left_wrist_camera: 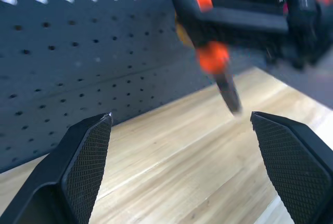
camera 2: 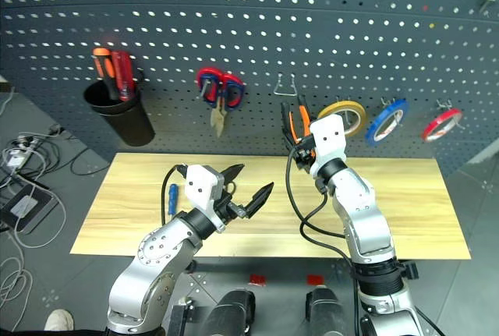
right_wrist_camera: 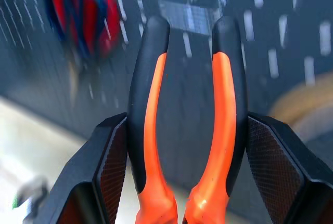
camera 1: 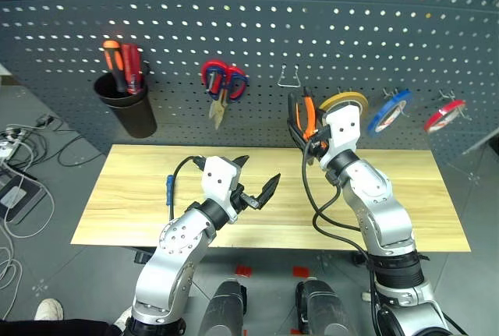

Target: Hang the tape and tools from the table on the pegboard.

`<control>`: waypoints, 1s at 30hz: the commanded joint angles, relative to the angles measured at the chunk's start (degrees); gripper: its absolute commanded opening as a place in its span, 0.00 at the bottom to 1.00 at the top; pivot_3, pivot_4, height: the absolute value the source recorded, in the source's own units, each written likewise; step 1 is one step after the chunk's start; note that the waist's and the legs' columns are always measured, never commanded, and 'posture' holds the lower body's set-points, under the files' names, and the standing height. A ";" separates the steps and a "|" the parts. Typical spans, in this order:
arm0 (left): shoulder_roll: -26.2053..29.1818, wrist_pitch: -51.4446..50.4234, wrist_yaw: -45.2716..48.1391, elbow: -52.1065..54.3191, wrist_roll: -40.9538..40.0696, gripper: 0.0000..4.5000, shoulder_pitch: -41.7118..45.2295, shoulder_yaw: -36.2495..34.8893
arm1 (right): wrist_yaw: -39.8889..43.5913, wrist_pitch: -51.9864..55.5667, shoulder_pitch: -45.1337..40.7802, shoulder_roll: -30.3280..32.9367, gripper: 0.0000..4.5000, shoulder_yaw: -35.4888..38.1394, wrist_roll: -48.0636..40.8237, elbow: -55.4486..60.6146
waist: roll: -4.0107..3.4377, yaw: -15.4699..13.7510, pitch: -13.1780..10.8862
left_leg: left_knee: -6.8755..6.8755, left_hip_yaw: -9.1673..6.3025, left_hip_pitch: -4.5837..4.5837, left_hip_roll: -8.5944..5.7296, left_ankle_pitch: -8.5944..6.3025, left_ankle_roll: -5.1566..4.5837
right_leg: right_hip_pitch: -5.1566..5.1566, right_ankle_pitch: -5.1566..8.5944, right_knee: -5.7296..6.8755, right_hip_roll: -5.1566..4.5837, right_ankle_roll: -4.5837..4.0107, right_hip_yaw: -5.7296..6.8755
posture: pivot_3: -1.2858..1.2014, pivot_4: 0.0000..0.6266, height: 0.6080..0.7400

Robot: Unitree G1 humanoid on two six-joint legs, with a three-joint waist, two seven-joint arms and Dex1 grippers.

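My right gripper point(right_wrist_camera: 179, 156) pinched the pliers point(right_wrist_camera: 184, 120) by their orange-and-black handles, one black finger pressed against the outside of each handle. I held them up in front of the pegboard point(camera 1: 257, 32), handles toward a bare wire hook point(camera 1: 291, 77) on the panel, with the nose end hanging down above the desk point(camera 1: 405, 196) — the left wrist view showed that tip clear of the wood.

My left gripper point(camera 1: 253, 184) was spread wide and held nothing; it hovered over the middle of the desk, and its fingers point(left_wrist_camera: 86, 156) stood well apart with light planks visible between them.

The yellow-tan tape point(camera 2: 343, 116) hung on the pegboard just beside my right wrist, with a blue tape ring point(camera 2: 387, 121) next along to the right and a red tape ring point(camera 2: 442, 124) beyond that. The blue-handled screwdriver point(camera 2: 172, 197) lay on the desk near its left part, close to my left forearm, lengthwise from front to back.

Higher on the panel, left of the bare hook, hung scissors point(camera 1: 222, 86) with red handles and a blue loop among them — I could not tell whether a second pair hung behind. Further left, a black cup point(camera 1: 129, 106) was fixed to the pegboard, holding a red and an orange screwdriver point(camera 1: 123, 65) upright.
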State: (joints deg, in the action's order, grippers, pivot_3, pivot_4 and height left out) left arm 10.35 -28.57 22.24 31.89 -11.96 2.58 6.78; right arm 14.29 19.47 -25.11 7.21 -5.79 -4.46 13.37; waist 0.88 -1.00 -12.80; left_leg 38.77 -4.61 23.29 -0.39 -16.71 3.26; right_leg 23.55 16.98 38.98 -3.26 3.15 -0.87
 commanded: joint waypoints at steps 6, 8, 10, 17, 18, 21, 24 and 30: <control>-1.89 7.21 -4.18 -5.94 1.98 1.00 8.47 -1.70 | -5.23 -16.22 -11.04 -2.27 0.67 1.84 3.85 -8.14 | 0.14 -1.79 2.05 | 0.00 0.14 -0.12 -0.05 0.05 0.09 | -0.12 -0.01 0.01 0.02 -0.01 -0.03 | 0.59 0.15 1.00; -2.24 8.23 -4.52 -7.13 1.97 1.00 9.44 -1.90 | -5.91 -17.91 -12.22 -2.44 0.67 2.07 4.08 -9.62 | 0.17 -1.89 2.43 | -0.04 0.16 -0.15 -0.04 0.05 0.09 | -0.12 -0.01 0.00 0.04 -0.01 -0.04 | 0.59 0.15 1.00; -3.40 10.03 -5.33 -9.61 2.15 1.00 12.59 -1.93 | -7.68 -20.44 -15.05 -2.81 0.67 2.75 4.72 -12.71 | 0.18 -1.98 2.54 | -0.04 0.17 -0.19 -0.03 0.05 0.09 | -0.13 -0.01 0.03 0.04 -0.01 -0.06 | 0.59 0.15 1.00; -4.70 15.33 -6.15 -15.44 3.11 1.00 18.28 -2.03 | -13.22 -26.58 -22.11 -5.65 0.67 3.85 6.56 -22.32 | 0.17 -1.60 2.55 | -0.06 0.23 -0.27 0.00 0.06 0.10 | -0.15 -0.02 0.05 0.08 -0.02 -0.10 | 0.58 0.19 1.00; -4.64 15.93 -6.31 -16.58 3.45 1.00 19.06 -2.12 | -14.03 -27.71 -22.96 -6.03 0.67 3.87 6.88 -24.01 | 0.17 -1.49 2.55 | -0.06 0.23 -0.28 0.01 0.06 0.10 | -0.15 -0.01 0.06 0.09 -0.02 -0.10 | 0.58 0.19 1.00; -4.07 16.71 -6.29 -18.79 3.52 1.00 20.88 -2.99 | -16.01 -30.49 -25.08 -7.17 0.67 3.90 7.62 -28.39 | 0.18 -1.15 2.54 | -0.07 0.22 -0.29 0.01 0.06 0.10 | -0.15 -0.01 0.08 0.09 -0.02 -0.10 | 0.58 0.23 1.00; -3.52 16.91 -6.14 -20.85 3.45 1.00 23.11 -3.63 | -17.06 -33.16 -26.69 -8.03 0.67 4.21 7.81 -32.69 | 0.18 -1.07 2.54 | -0.06 0.21 -0.28 0.00 0.06 0.10 | -0.15 -0.01 0.07 0.08 -0.02 -0.09 | 0.59 0.26 1.00; -2.25 15.97 -5.13 -22.11 3.19 1.00 25.13 -3.75 | -18.66 -37.07 -28.25 -9.36 0.67 4.57 7.77 -39.16 | 0.17 -0.76 2.49 | -0.07 0.17 -0.28 0.01 0.05 0.09 | -0.16 -0.01 0.08 0.09 -0.02 -0.08 | 0.60 0.31 1.00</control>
State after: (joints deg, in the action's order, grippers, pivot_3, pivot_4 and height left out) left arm 7.76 -13.05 16.77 8.63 -8.76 27.01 3.28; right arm -3.24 -14.50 -50.93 -1.63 -1.98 3.35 -25.99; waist 1.05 -1.76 -10.31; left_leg 38.70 -4.43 23.01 -0.38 -16.66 3.35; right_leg 23.39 16.96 39.06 -3.17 3.13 -0.96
